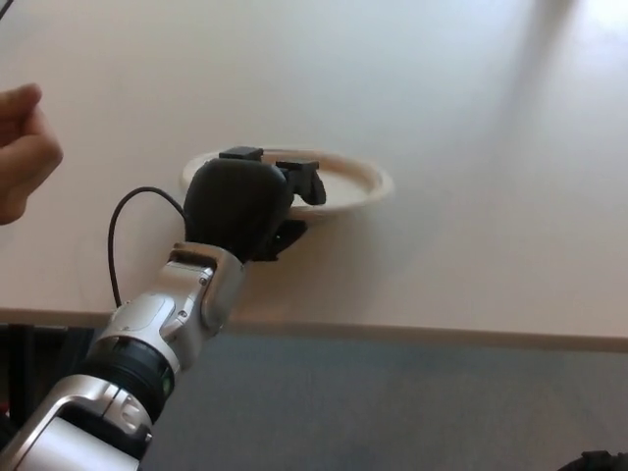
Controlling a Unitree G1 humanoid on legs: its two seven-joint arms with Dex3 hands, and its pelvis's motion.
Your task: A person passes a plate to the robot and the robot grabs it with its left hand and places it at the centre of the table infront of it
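A white plate (355,181) lies low over the pale table (471,118), nearly flat, a little left of the picture's middle. My left hand (245,201) is shut on the plate's near rim, its black fingers (302,183) over the top and the thumb below. The back of the hand hides the plate's left and near part. I cannot tell whether the plate rests fully on the table. A bit of my right hand is in view at the bottom right corner.
A person's hand (25,152) stays closed at the left edge, apart from the plate. The table's front edge (442,336) runs across below my hand, with grey floor (392,412) beyond it. A black cable (118,231) loops from my wrist.
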